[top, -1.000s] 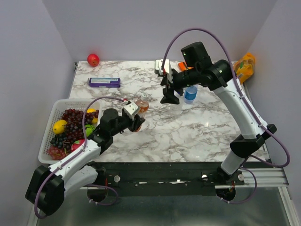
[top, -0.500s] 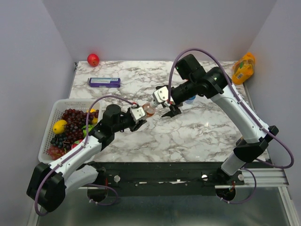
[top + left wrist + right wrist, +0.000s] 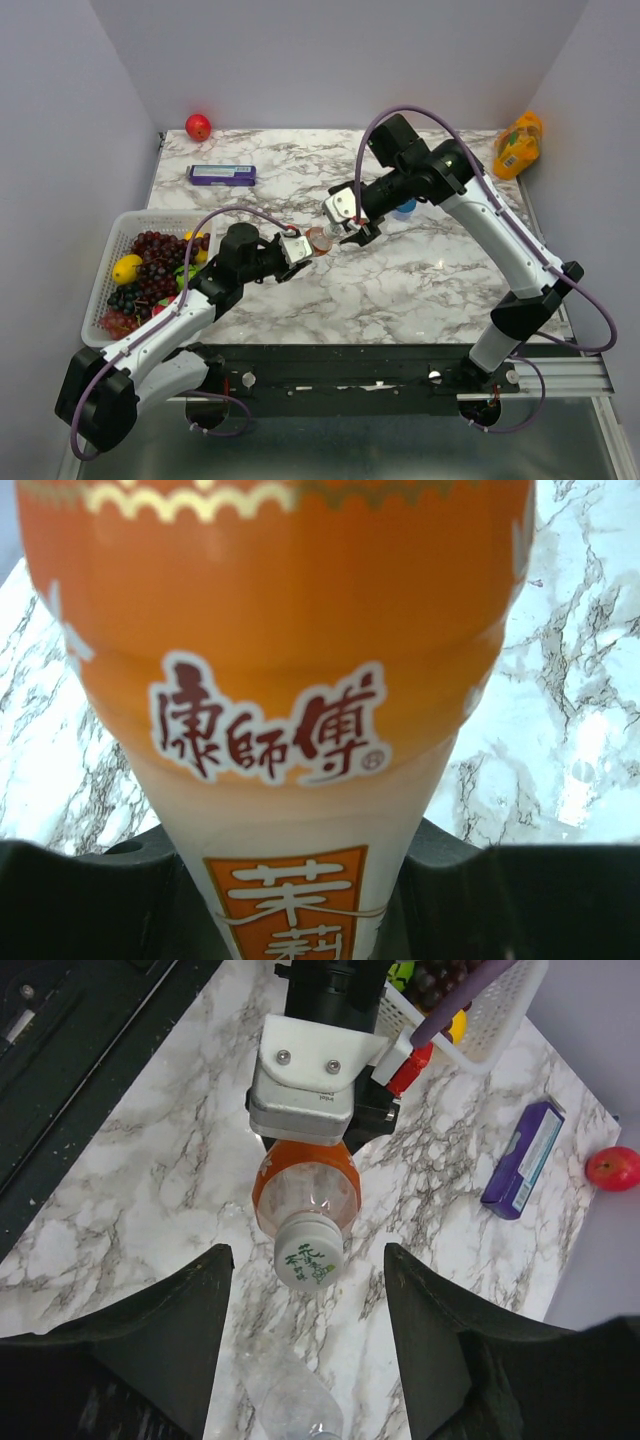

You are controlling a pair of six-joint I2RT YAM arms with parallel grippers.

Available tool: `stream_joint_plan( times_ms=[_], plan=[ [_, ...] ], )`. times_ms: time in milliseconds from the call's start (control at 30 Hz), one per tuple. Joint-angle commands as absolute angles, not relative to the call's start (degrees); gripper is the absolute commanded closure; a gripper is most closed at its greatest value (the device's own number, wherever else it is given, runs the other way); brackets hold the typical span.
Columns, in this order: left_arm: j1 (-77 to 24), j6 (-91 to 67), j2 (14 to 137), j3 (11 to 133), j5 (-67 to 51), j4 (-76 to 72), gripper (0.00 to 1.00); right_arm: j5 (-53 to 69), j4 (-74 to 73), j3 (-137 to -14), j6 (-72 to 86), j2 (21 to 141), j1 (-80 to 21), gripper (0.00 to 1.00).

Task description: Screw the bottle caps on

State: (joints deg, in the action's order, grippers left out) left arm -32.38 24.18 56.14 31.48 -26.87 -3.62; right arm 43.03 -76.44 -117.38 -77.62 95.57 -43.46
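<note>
Holding orange bottle [image 3: 305,1185] by body, tilted over marble table [image 3: 420,270]: left gripper [image 3: 300,247], jaws clamped. Whitish cap [image 3: 310,1253] on its neck. Right gripper [image 3: 347,235] jaws wide, fingers [image 3: 200,1300] flanking cap, gaps both sides. Clear bottle [image 3: 290,1400] lying just beyond cap. Marble showing either side of orange bottle.

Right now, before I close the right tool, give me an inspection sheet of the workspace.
Surface: marble-pattern table; nothing seen amiss.
Job's things: orange bottle tilted, whitish cap on its neck; clear bottle lying down; blue-labelled bottle half hidden behind right arm; other caps not seen.
Clutter: fruit basket, purple box, red fruit, orange pouch.
Tools: left tool shut on orange bottle; right tool open, fingers either side of the cap.
Cables: purple cables loop along both arms; no snag seen.
Surroundings: plain walls; nothing else seen.
</note>
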Motion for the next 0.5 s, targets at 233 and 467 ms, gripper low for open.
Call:
stream_joint_plan(
  times_ms=[233, 467],
  plan=[
    [-32.78, 25.23, 54.40, 33.49, -27.69, -3.87, 1.00, 42.01, -87.36, -119.18, -81.91, 98.70, -44.21, 0.41],
    [-32.78, 23.91, 54.67, 33.40, -26.46, -5.27, 1.00, 42.01, -86.13, -120.67, -75.69, 100.19, -44.30, 0.60]
  ],
)
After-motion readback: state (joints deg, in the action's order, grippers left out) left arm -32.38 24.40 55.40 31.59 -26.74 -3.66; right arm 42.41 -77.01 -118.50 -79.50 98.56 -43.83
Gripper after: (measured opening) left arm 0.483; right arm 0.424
